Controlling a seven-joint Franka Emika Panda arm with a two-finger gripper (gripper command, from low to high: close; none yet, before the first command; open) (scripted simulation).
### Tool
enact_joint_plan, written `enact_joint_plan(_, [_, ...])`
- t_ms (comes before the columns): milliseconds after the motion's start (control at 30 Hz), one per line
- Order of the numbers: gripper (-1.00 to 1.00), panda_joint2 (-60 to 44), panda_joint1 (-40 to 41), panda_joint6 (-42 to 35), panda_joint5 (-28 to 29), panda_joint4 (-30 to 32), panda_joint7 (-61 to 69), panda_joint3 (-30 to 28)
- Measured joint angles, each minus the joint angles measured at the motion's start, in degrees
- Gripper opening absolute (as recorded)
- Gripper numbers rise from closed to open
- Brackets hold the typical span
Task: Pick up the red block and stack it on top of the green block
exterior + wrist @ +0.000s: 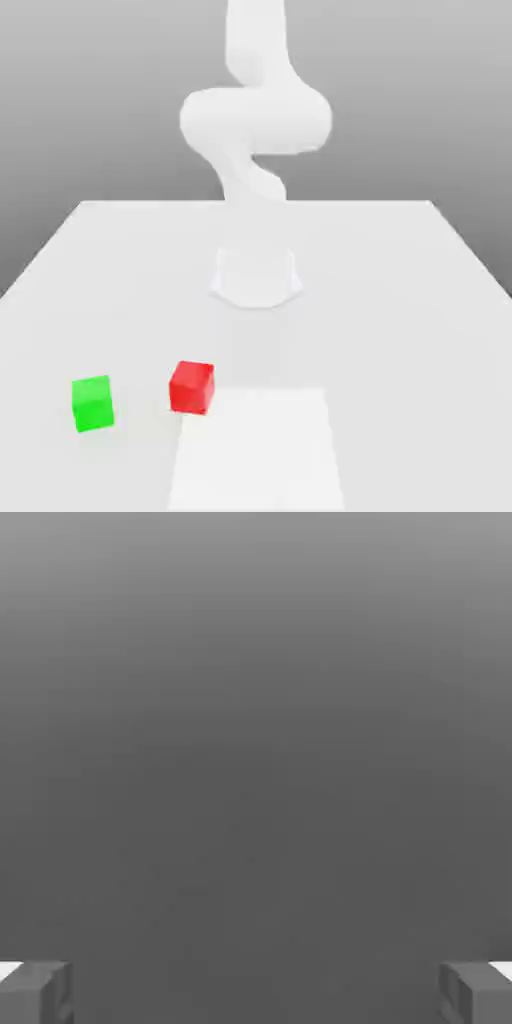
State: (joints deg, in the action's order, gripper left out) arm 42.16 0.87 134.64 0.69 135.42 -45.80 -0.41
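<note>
The small bright red, flat-faced cube (191, 388) sits on the broad pale table (400, 350), at seven o'clock from the middle of the exterior view, right at the far-left corner region of a whiter flat patch (258, 450)! And there's its target, the small bright green cube (93, 404), out at about eight o'clock, a clear gap between the two. Nothing stacked, nothing lifted; by my reading we're at the very start, with reach, grasp, lift, carry, placing and release all left to play. The jaws (256, 994) stand wide apart in the hand view, dark grey and blocky, empty between them. Up at twelve o'clock, the smooth, rounded white arm (256, 120) rises over its base. Now the surfaces: both cubes plain and matte, crisp-edged, much the same size, each turned slightly askew. Flat tops ought to stack nicely, though a crooked landing could tip it!
</note>
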Motion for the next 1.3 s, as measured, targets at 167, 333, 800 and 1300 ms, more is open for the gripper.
enact_joint_plan(167, [0.00,-8.9,2.0,6.8,1.5,8.5,0.1,-1.5])
enact_joint_plan(333, [0.00,-17.9,4.0,13.6,2.6,17.0,0.6,-3.4])
enact_joint_plan(800, [0.00,-51.8,9.8,39.9,-5.9,29.5,9.2,-2.7])
enact_joint_plan(1300, [-1.00,-39.5,10.5,29.4,-0.1,31.3,5.0,-3.7])
